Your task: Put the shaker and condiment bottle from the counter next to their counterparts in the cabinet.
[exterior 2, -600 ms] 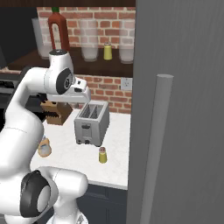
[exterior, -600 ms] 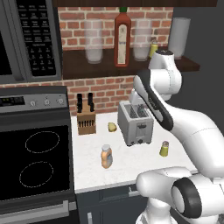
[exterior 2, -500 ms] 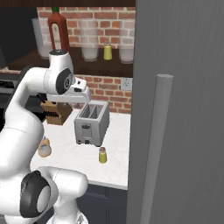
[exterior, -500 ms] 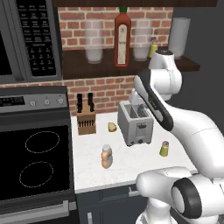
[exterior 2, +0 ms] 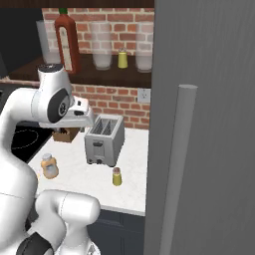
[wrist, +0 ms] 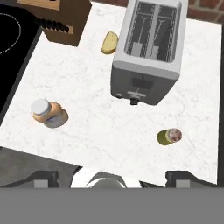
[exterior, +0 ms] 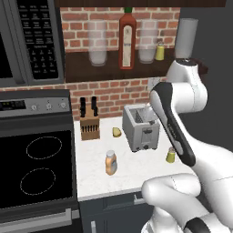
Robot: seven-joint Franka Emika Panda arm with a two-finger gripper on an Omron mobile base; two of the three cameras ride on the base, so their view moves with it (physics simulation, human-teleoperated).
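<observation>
We are looking down from high above the counter (wrist: 87,131), and our gripper (wrist: 111,177) is hanging with its jaws standing wide apart and nothing between them — the two dark fingertips (wrist: 43,178) are showing at the bottom corners of the hand view.

The shaker (wrist: 169,136) is standing upright on the white stone, near the front right corner of the toaster (wrist: 148,52) but not touching it. In the left base view the same shaker (exterior: 171,154) is sitting just to the right of the toaster (exterior: 141,127), partly behind our arm. The condiment bottle (wrist: 47,112) is standing well apart from the shaker, on the left part of the counter, close to the edge of the black stove (exterior: 41,168); in the right base view this bottle (exterior 2: 49,165) is showing just beside our white arm.

To the left of the toaster a small yellow piece of food (wrist: 109,42) is lying next to the wooden knife block (exterior: 89,123).

Up on the cabinet shelf (exterior: 82,73), in front of the brick wall, the tall red bottle (exterior: 127,40) is standing between two clear glasses (exterior: 97,43), and the bright yellow shaker (exterior: 159,50) is standing further right — both are upright.
</observation>
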